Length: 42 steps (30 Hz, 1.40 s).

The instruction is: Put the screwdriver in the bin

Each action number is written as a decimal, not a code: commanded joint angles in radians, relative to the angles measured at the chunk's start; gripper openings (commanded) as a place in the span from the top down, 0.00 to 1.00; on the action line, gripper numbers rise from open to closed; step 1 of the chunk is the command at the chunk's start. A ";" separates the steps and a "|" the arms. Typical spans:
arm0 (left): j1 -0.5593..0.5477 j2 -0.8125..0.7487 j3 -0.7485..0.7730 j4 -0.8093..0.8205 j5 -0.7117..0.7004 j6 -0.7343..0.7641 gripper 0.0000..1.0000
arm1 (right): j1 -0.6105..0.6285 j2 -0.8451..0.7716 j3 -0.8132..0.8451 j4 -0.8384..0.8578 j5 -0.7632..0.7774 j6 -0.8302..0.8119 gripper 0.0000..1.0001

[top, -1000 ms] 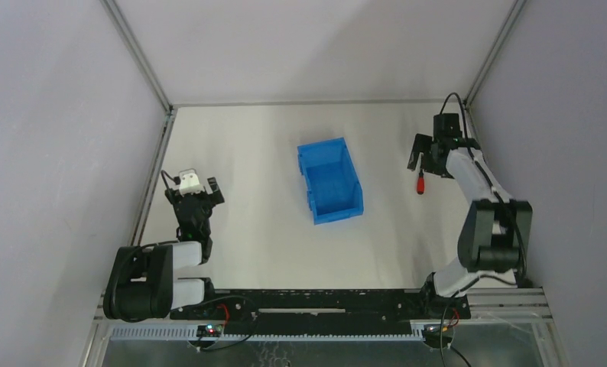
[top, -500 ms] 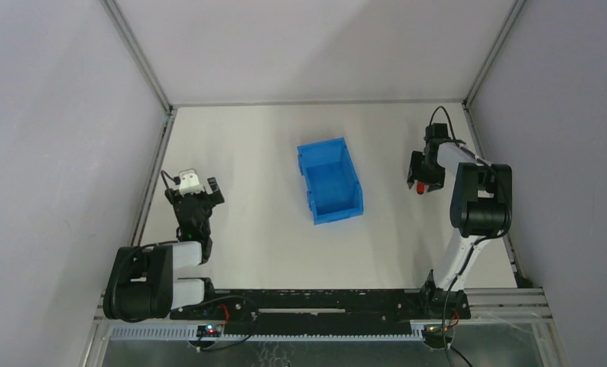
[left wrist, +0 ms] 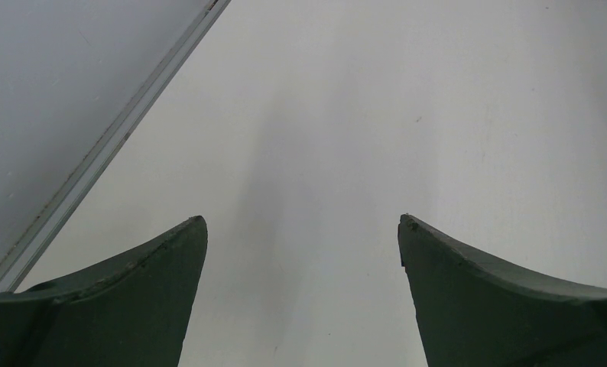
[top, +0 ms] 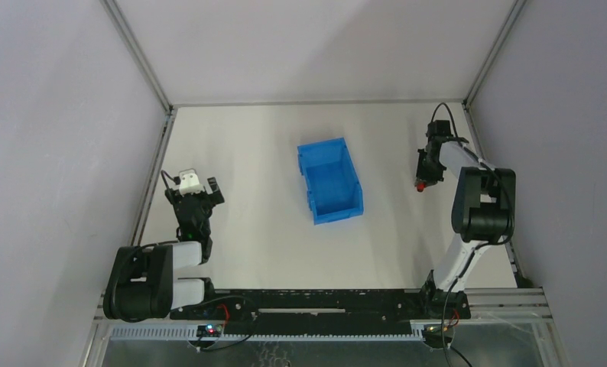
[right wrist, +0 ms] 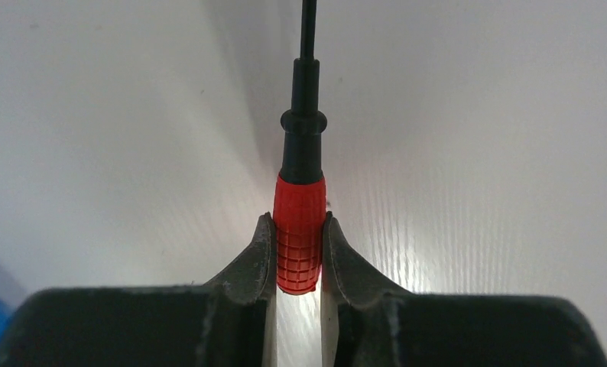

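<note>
The screwdriver [right wrist: 300, 229] has a ribbed red handle and a thin black shaft pointing away from the wrist camera. My right gripper [right wrist: 298, 223] is shut on the red handle, both fingers pressed against its sides, low over the white table. From above, the right gripper [top: 423, 180] sits at the table's right side with a bit of red handle [top: 420, 187] showing under it. The blue bin [top: 329, 180] stands at mid-table, well to the left of that gripper. My left gripper [top: 197, 197] rests open near the left wall, and its fingers [left wrist: 159, 260] have nothing between them.
Grey walls close in the table on the left, back and right. A metal rail [top: 149, 183] runs along the left edge beside the left arm. The right arm's elbow [top: 482, 206] is folded up near the right wall.
The right gripper came down over the screwdriver and closed its jaws on the red handle; the right arm folded up. The left arm and the bin have not moved.
</note>
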 commanded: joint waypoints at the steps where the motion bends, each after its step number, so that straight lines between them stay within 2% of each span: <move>1: 0.005 -0.016 0.046 0.068 0.017 0.018 0.00 | -0.004 -0.172 0.059 -0.078 -0.010 -0.020 0.94; 5: 0.004 -0.016 0.047 0.068 0.017 0.018 0.00 | 0.015 -0.263 0.097 -0.182 -0.013 -0.036 0.94; 9: 0.005 -0.016 0.046 0.067 0.017 0.018 0.00 | 0.083 -0.347 0.169 -0.277 0.000 -0.017 0.93; 14: 0.005 -0.016 0.047 0.068 0.017 0.018 0.00 | 0.227 -0.409 0.260 -0.344 -0.030 0.035 0.92; 19: 0.005 -0.016 0.045 0.067 0.017 0.018 0.00 | 0.377 -0.413 0.323 -0.329 -0.155 0.066 0.91; 24: 0.005 -0.016 0.047 0.068 0.017 0.018 0.00 | 0.554 -0.369 0.348 -0.250 -0.223 0.065 0.91; 29: 0.004 -0.015 0.046 0.067 0.017 0.018 0.00 | 0.660 -0.293 0.305 -0.154 -0.160 0.057 0.88; 32: 0.005 -0.015 0.046 0.067 0.017 0.018 0.00 | 0.719 -0.251 0.230 -0.075 -0.116 -0.023 0.85; 35: 0.006 -0.016 0.045 0.067 0.016 0.018 0.00 | 0.738 -0.186 0.183 -0.037 -0.100 -0.084 0.83; 42: 0.005 -0.016 0.045 0.067 0.017 0.019 0.00 | 0.745 -0.025 0.140 0.037 -0.005 -0.060 0.81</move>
